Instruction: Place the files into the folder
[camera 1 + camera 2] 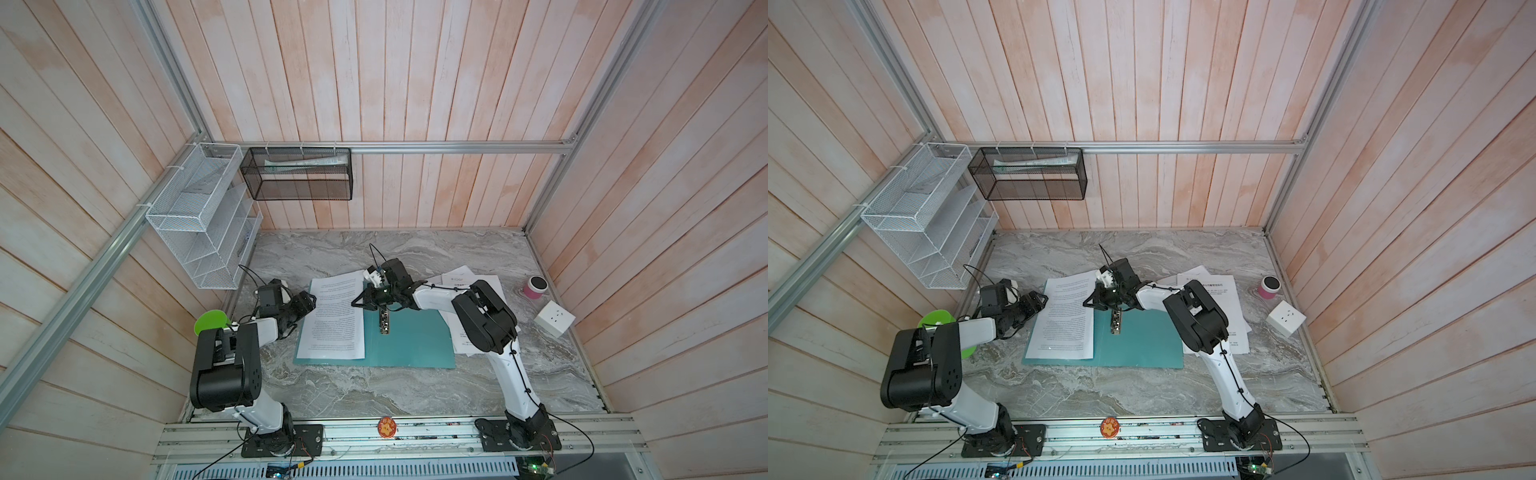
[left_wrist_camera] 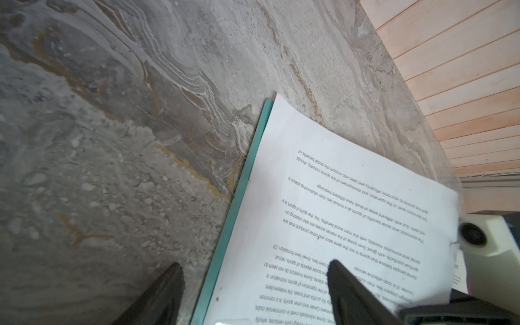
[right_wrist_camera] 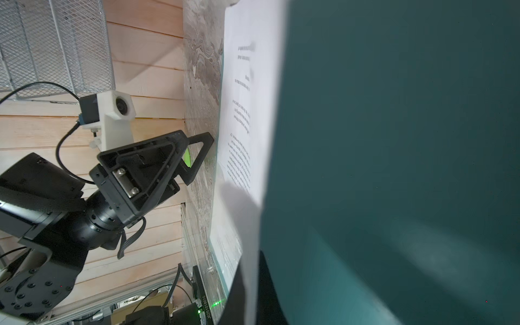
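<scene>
The folder [image 1: 409, 345] lies open in the middle of the table [image 1: 374, 390]. One sheet [image 1: 334, 324] lies on its left half, and the clip [image 1: 384, 322] sits just right of it. Right of the folder lie other sheets [image 1: 459, 275] — farther right a cup [image 1: 535, 286] and, nearer, a box [image 1: 554, 318].

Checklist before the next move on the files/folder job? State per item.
1. Folder open flat: ok.
2. One sheet on its left cover: ok.
3. Right gripper shut on that sheet's edge: ok.
4. Left gripper open, straddling the folder's left edge: ok.
5. Other files in folder: not ok, they lie on the table.
6. Clip bar holding the sheet: not ok.
</scene>
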`<state>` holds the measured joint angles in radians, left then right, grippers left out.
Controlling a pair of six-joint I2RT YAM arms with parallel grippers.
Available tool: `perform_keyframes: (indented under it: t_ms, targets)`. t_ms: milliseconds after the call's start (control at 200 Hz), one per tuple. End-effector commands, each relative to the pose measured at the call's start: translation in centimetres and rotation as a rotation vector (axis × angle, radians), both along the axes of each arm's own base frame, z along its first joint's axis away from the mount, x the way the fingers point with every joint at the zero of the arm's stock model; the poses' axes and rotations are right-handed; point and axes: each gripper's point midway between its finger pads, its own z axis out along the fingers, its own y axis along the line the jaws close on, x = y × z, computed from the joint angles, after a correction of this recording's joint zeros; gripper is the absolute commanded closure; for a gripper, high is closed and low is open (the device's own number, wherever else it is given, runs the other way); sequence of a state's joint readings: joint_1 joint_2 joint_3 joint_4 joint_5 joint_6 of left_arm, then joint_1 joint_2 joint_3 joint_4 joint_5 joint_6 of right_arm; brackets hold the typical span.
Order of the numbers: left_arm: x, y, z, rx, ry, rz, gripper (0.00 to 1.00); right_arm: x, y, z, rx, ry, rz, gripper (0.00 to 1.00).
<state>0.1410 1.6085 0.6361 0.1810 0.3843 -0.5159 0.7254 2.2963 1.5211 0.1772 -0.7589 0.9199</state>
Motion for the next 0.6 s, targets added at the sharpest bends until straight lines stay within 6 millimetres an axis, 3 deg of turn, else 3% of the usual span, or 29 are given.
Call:
perform_keyframes:
  t_ms: [0,580,595]
  targets:
    - [-2.2,-0.5,-2.9,-0.015,0.135,-0.004,0.17,-0.8,-0.1,-0.4,-0.036,0.007,0.008,1.00]
    - [-2.2,-0.5,-3.0,-0.014,0.136,-0.004,0.17,-2.0,-0.6,-2.2,-0.104,0.005,0.020,1.00]
    - [-2.2,-0.5,-3.0,-0.015,0.137,-0.002,0.18,-1.9,-0.7,-2.3,-0.115,0.003,0.019,0.96]
